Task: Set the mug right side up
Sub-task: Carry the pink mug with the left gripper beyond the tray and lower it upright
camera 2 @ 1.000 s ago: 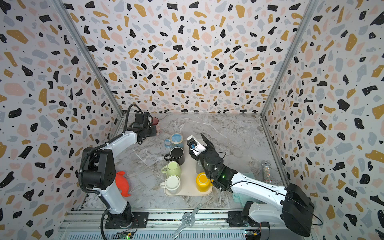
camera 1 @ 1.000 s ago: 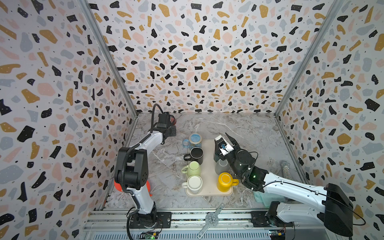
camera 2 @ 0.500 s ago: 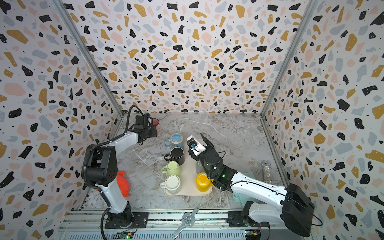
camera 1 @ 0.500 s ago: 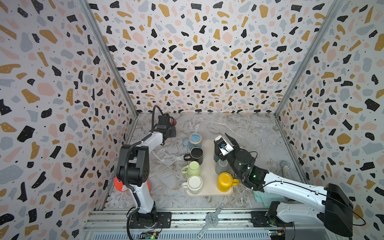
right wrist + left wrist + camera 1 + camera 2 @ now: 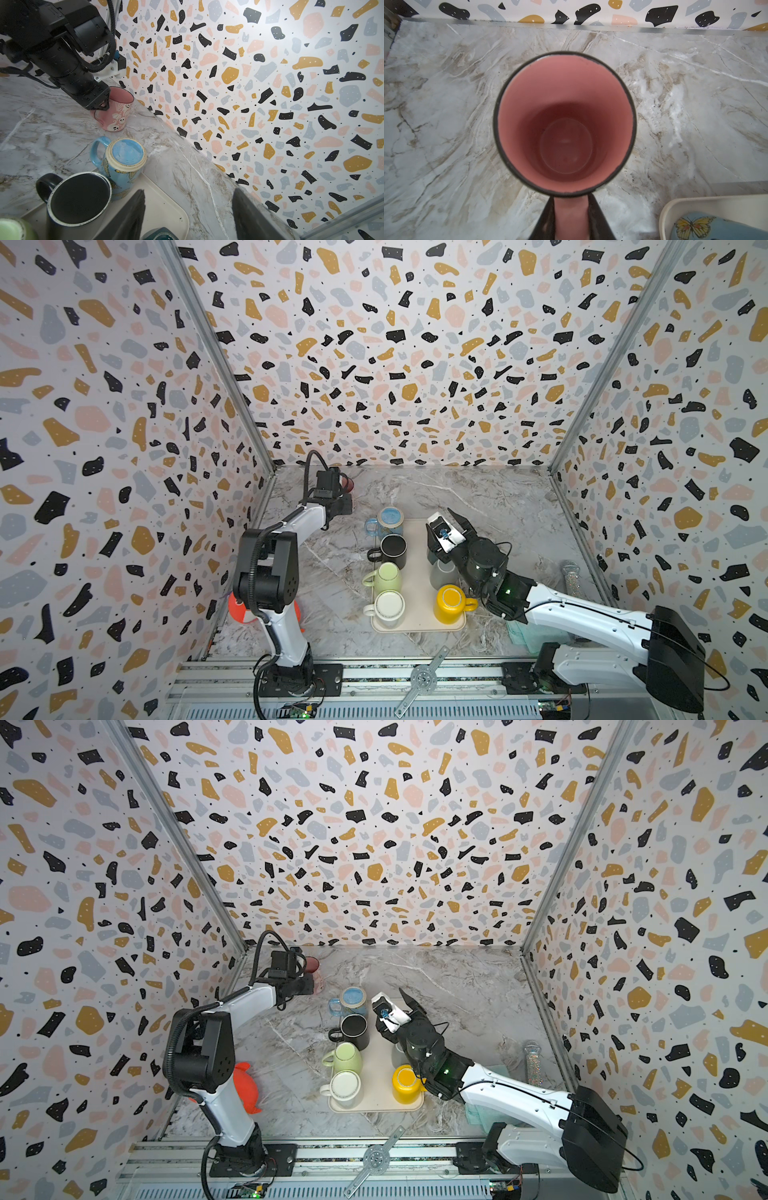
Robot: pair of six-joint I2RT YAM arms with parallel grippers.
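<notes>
pink mug (image 5: pixel 121 116) upright, left gripper (image 5: pixel 102 105) at handle

A grey-and-white marble-patterned tabletop (image 5: pixel 498 506) fills the floor of the booth, running up to the speckled walls on three sides. Standing straight on it near the back left corner is a pink ceramic mug with white ghost figures and a dark rim (image 5: pixel 118 116), mouth upward, apart from the tray. A cream rectangular plastic tray (image 5: pixel 415 572) sits flat around the middle. By the left wall lies an orange-red plastic object (image 5: pixel 245 1085), its shape unclear. Along the right wall there's a glittery silver cylinder (image 5: pixel 571 578), and near the front right a folded pale teal cloth (image 5: pixel 521 637).
</notes>
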